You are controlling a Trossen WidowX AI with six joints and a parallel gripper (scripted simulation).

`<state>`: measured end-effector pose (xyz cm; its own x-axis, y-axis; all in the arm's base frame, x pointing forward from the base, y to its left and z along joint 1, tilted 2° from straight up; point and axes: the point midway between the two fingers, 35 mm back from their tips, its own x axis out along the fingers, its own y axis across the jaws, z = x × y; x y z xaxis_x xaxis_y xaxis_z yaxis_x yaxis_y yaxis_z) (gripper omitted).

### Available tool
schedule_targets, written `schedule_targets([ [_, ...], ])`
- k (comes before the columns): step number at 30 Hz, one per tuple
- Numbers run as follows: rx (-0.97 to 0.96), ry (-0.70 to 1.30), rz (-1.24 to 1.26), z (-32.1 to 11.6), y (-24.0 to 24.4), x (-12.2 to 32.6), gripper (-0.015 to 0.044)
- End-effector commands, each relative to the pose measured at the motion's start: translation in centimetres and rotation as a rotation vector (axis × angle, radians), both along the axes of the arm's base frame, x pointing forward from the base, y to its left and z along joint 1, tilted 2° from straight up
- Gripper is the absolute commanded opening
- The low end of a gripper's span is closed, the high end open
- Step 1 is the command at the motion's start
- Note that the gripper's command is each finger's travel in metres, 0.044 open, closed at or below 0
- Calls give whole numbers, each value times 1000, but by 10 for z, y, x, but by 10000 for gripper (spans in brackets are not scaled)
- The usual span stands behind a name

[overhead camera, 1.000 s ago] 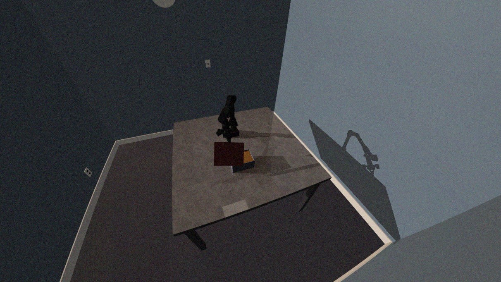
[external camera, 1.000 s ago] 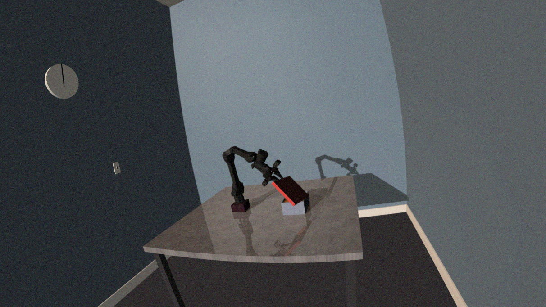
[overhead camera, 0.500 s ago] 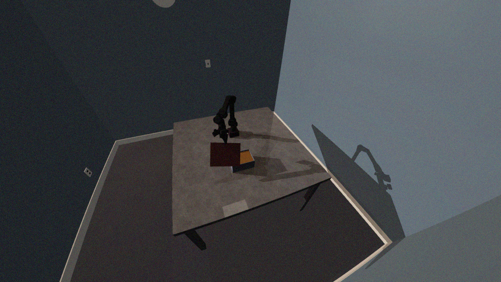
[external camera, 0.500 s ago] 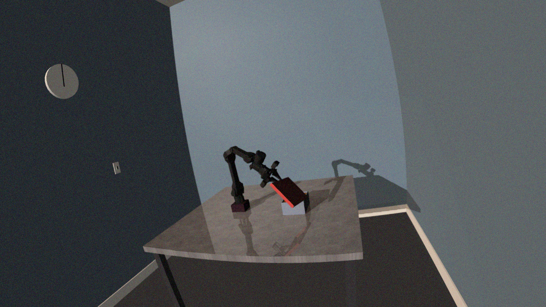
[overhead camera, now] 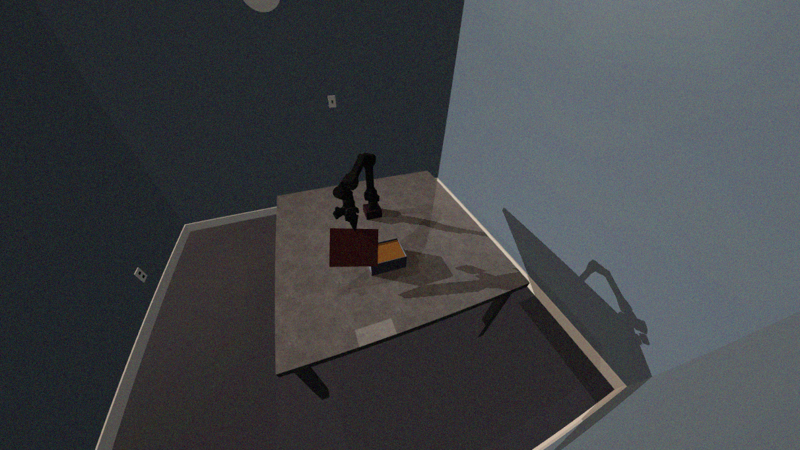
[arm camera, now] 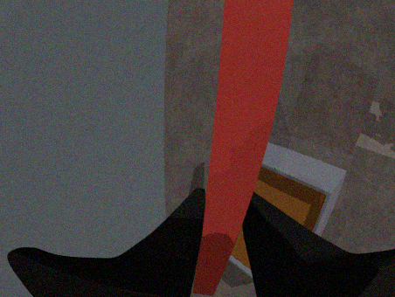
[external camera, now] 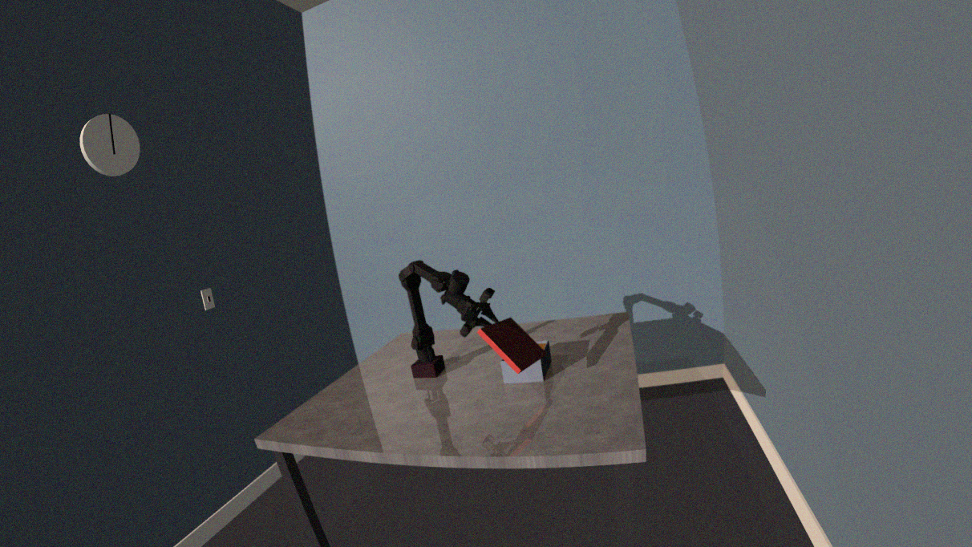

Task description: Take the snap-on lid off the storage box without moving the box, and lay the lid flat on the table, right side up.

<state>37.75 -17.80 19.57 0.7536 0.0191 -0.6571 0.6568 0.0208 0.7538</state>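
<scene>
The red lid (overhead camera: 353,247) (external camera: 514,344) (arm camera: 249,87) is off the box and in the air, steeply tilted, its far edge lower than the edge at the fingers. My gripper (overhead camera: 354,228) (external camera: 497,322) (arm camera: 225,196) is shut on the lid's near edge, one finger on each side. The storage box (overhead camera: 389,265) (external camera: 521,371) (arm camera: 306,163) stands open on the table, with an orange inside and pale and dark walls. In the top view the lid covers the box's left part. The lid's underside is mostly hidden in the wrist view.
The table (overhead camera: 313,313) (external camera: 339,421) carries the arm's dark red base (overhead camera: 372,211) (external camera: 427,367) behind the box. A pale patch (overhead camera: 375,332) shows near the table's front edge in the top view. Walls stand beyond the table.
</scene>
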Motion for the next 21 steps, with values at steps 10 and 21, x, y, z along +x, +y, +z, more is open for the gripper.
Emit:
schedule_targets([
  [10,-6,0,1,1,-26,-1,0],
  [21,-8,0,1,1,-48,-3,0],
])
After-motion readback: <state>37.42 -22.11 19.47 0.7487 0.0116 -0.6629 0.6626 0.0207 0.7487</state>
